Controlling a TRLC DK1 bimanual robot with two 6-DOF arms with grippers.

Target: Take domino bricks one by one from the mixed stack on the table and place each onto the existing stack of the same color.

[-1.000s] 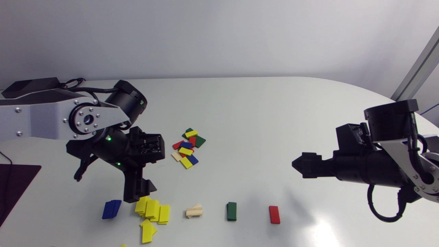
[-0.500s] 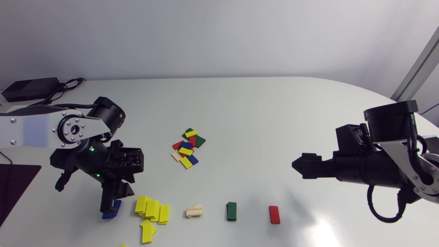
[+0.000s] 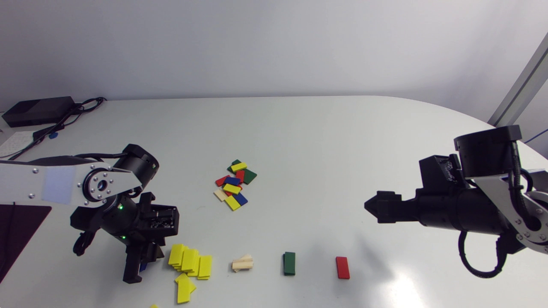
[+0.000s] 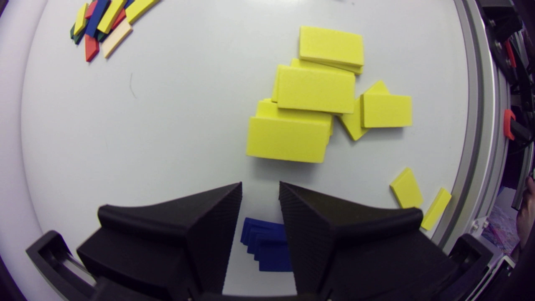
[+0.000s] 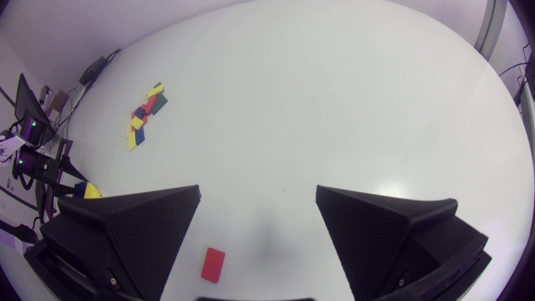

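Observation:
The mixed pile of domino bricks (image 3: 234, 185) lies mid-table. Along the front edge stand a blue stack (image 3: 143, 266), a sprawling yellow stack (image 3: 188, 261), a wood-coloured stack (image 3: 242, 263), a green stack (image 3: 289, 263) and a red brick (image 3: 342, 267). My left gripper (image 3: 132, 278) points down right beside the blue stack. In the left wrist view its fingers (image 4: 260, 188) leave only a narrow gap with nothing in it; the blue stack (image 4: 267, 244) shows below through that gap, and the yellow stack (image 4: 309, 100) is ahead. My right gripper (image 3: 369, 206) hovers open and empty at the right, above the red brick (image 5: 212, 259).
Loose yellow bricks (image 3: 184, 288) lie in front of the yellow stack, two more (image 4: 405, 194) near the table's front edge. A black box with cables (image 3: 38, 110) sits at the far left, and a dark mat (image 3: 17, 231) at the left edge.
My left gripper has moved from over the yellow stack leftward and down to the blue stack, and its fingers have drawn close together. The right arm has not moved.

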